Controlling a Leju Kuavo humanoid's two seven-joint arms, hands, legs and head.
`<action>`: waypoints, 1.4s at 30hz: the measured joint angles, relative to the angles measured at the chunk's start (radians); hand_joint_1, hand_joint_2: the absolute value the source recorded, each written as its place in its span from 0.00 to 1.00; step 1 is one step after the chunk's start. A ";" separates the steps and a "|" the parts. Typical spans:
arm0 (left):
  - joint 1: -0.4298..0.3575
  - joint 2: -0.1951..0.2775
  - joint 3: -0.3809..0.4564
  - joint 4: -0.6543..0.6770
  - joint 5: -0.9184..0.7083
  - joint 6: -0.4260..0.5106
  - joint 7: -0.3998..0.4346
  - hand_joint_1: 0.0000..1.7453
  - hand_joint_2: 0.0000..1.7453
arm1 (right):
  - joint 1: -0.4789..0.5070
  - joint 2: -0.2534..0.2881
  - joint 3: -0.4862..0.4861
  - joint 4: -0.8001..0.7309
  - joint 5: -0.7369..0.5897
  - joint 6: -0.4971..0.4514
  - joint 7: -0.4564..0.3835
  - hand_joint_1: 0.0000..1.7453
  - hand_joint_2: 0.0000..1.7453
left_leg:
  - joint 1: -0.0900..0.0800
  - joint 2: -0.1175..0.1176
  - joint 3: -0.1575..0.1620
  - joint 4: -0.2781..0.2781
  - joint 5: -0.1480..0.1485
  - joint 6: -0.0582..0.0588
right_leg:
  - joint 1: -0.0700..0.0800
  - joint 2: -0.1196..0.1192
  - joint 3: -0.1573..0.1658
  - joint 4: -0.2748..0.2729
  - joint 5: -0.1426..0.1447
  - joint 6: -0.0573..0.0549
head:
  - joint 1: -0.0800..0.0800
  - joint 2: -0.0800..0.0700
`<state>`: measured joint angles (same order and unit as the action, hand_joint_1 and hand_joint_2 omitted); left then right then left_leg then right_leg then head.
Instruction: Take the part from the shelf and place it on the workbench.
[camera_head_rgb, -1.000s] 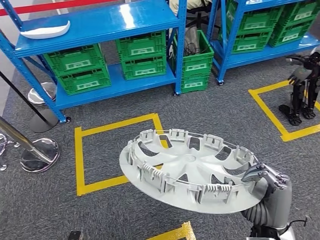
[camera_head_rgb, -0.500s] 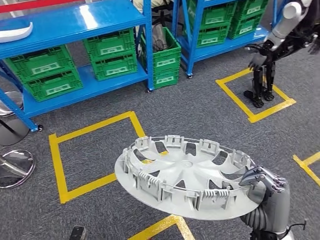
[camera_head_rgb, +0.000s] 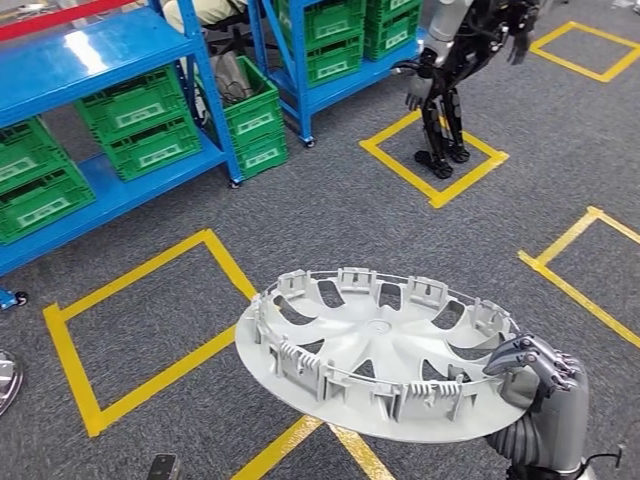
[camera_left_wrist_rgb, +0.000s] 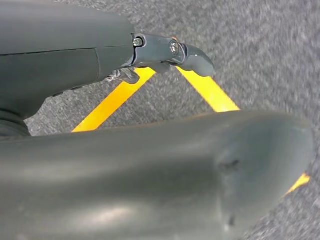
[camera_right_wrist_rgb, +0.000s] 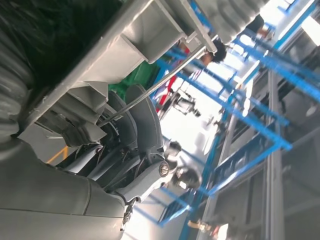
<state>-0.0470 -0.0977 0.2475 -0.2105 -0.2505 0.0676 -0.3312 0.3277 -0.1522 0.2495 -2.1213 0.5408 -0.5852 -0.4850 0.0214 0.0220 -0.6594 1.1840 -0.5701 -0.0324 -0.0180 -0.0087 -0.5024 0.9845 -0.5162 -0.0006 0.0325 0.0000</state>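
Hubcap (camera_head_rgb: 377, 350), grey, carried level above carpet (camera_head_rgb: 362, 210) in head view, rim gripped by right hand (camera_head_rgb: 537, 368). Left wrist view: left hand (camera_left_wrist_rgb: 166, 50) over yellow tape (camera_left_wrist_rgb: 113, 100), fingers seemingly straight, holding nothing. Right wrist view: fingers (camera_right_wrist_rgb: 151, 175) clasping hubcap's edge.

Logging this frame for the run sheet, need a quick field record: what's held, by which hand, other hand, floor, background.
held part: grey wheel cover, carried roughly flat, ribbed side up
holding hand: right hand, fingers over the cover's rim
left hand: left hand over carpet and tape, nothing in it
floor: grey carpet with yellow tape squares
background: blue shelves with green crates; another robot standing in a taped square
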 joint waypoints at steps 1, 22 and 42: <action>-0.001 0.000 0.000 0.000 0.000 -0.002 -0.002 0.00 0.00 | 0.000 0.000 0.000 -0.002 0.000 -0.003 0.000 1.00 1.00 | -0.002 -0.010 -0.016 0.062 -0.030 0.002 | 0.003 0.014 -0.006 0.002 0.006 -0.003 | -0.001 0.000; -0.027 -0.018 0.001 0.000 -0.004 -0.011 -0.005 0.00 0.00 | 0.100 0.011 -0.124 -0.137 -0.012 -0.100 -0.050 1.00 1.00 | -0.008 0.069 0.140 -0.200 0.080 0.043 | -0.009 -0.046 -0.063 0.058 0.018 0.066 | 0.008 0.000; -0.028 -0.021 0.001 0.000 -0.002 -0.008 -0.012 0.00 0.00 | 0.164 0.084 -0.225 -0.197 -0.045 -0.110 -0.081 1.00 1.00 | -0.027 -0.068 0.156 -0.203 0.069 0.083 | 0.015 0.135 -0.111 0.035 0.069 0.017 | -0.004 0.000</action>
<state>-0.0752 -0.1190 0.2487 -0.2110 -0.2526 0.0598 -0.3431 0.4919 -0.0679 0.0241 -2.3179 0.4958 -0.6949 -0.5661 -0.0058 -0.0461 -0.5036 0.9809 -0.5012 0.0507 -0.0032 0.1259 -0.6131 1.0199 -0.4472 0.0167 0.0285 0.0000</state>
